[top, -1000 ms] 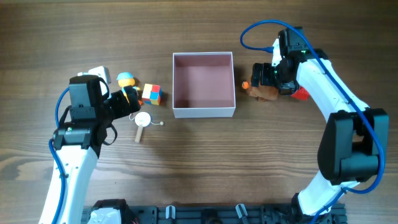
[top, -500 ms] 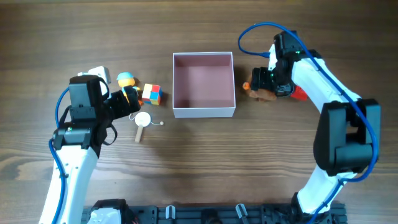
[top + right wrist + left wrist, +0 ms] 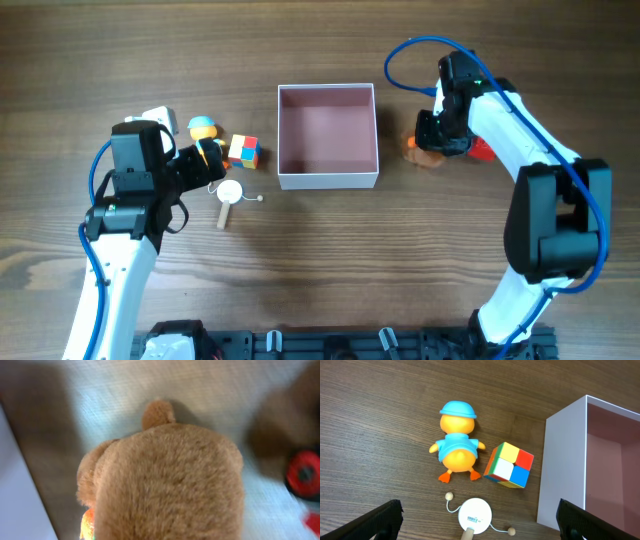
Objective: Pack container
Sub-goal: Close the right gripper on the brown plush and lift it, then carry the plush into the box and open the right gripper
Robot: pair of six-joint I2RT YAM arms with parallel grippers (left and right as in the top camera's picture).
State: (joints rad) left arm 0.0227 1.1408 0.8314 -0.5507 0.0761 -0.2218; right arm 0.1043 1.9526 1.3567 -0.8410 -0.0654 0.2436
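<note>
The container [image 3: 327, 180] is a square white box with a pink inside, empty, in the middle of the table; its wall [image 3: 560, 470] shows in the left wrist view. Right of it lies a brown plush toy [image 3: 425, 157], and my right gripper [image 3: 432, 140] is down over it. The fur [image 3: 170, 485] fills the right wrist view and hides the fingers, which have closed into it. My left gripper [image 3: 203, 165] stands open and holds nothing. Just ahead of it lie a yellow duck toy [image 3: 456, 445], a colour cube [image 3: 508, 465] and a small white rattle drum [image 3: 475, 516].
A red toy [image 3: 484, 150] lies just right of the plush, also in the right wrist view as a red toy [image 3: 303, 473]. A white object [image 3: 157, 116] sits left of the duck [image 3: 204, 128]. The right arm's blue cable [image 3: 400, 55] loops above the right gripper.
My right gripper has come down onto the plush toy and closed on it; the plush has shifted slightly right, away from the box. The left arm has not moved.
</note>
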